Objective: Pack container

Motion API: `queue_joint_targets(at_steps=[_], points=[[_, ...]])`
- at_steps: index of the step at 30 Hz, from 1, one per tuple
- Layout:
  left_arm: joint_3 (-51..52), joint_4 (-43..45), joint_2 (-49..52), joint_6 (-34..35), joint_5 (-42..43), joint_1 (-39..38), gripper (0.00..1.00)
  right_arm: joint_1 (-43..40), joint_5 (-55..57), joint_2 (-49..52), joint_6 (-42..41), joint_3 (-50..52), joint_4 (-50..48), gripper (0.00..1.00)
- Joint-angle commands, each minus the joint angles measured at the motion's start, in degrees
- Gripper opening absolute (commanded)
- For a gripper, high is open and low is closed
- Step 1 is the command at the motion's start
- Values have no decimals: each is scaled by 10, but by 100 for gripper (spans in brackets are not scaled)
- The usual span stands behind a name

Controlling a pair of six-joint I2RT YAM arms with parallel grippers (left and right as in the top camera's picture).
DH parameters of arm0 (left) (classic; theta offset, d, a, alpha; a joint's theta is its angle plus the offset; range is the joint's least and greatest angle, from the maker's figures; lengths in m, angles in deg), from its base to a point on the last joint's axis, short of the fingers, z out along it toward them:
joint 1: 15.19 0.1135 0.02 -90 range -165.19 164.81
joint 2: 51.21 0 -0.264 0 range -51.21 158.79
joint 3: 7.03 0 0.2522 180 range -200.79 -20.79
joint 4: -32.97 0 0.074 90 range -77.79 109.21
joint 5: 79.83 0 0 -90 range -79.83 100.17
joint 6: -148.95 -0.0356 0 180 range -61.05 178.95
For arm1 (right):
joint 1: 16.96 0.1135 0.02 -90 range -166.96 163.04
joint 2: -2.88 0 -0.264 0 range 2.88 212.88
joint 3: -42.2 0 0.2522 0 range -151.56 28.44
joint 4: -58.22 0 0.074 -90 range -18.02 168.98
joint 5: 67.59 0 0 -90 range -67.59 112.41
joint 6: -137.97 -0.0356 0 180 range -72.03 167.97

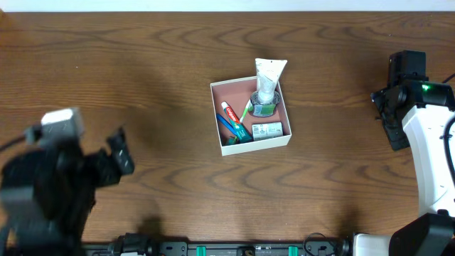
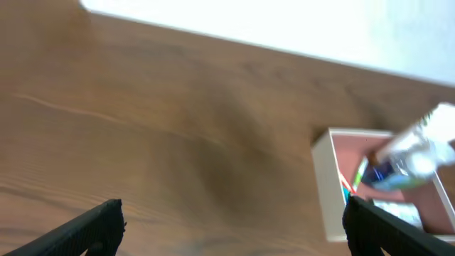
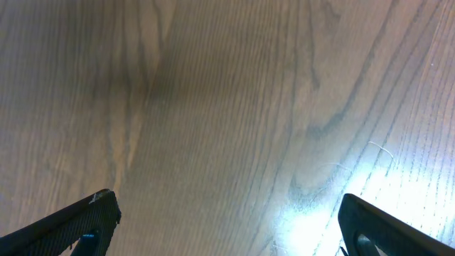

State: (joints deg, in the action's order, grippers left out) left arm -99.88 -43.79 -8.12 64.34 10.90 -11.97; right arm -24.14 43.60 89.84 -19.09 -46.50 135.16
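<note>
The container [image 1: 215,112], a shallow white box with a reddish-pink inside, sits at the table's middle. It holds a white tube [image 1: 268,77] standing in a clear cup, a red-and-white toothpaste [image 1: 232,114], a blue toothbrush [image 1: 229,126] and a small green-white carton [image 1: 266,130]. The container also shows at the right of the left wrist view [image 2: 323,178]. My left gripper [image 1: 121,158] [image 2: 231,226] is open and empty at the front left. My right gripper [image 1: 387,114] [image 3: 227,224] is open and empty over bare wood at the far right.
Brown wood table [image 1: 142,85] all around the container. A white wall or edge [image 2: 284,21] runs along the far side in the left wrist view.
</note>
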Motion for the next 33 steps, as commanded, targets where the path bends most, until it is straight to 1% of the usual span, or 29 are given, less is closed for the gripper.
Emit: queue_joint_targets(at_steps=[1, 4, 7, 11, 15, 19, 22, 29, 33], points=[[17, 2, -50, -13, -53, 5, 98, -3, 8, 3, 5, -4, 0, 99], [45, 9, -98, -13, -58, 11, 98, -3, 8, 3, 5, -4, 0, 99], [98, 52, -150, -13, -66, 17, 98, -3, 8, 3, 5, -4, 0, 99], [208, 170, -232, -13, -55, 31, 98, -3, 8, 3, 5, -4, 0, 99], [331, 312, -303, -13, -27, 32, 98, -3, 8, 3, 5, -4, 0, 99], [430, 426, -343, -12, 5, 32, 98, -3, 8, 3, 5, -4, 0, 99], [496, 496, -359, -6, 20, 32, 98, -3, 8, 3, 5, -4, 0, 99], [622, 604, -400, -6, 53, 31, 98, -3, 8, 3, 5, -4, 0, 99], [667, 621, -430, -3, 64, 23, 98, -3, 8, 3, 5, -4, 0, 99]])
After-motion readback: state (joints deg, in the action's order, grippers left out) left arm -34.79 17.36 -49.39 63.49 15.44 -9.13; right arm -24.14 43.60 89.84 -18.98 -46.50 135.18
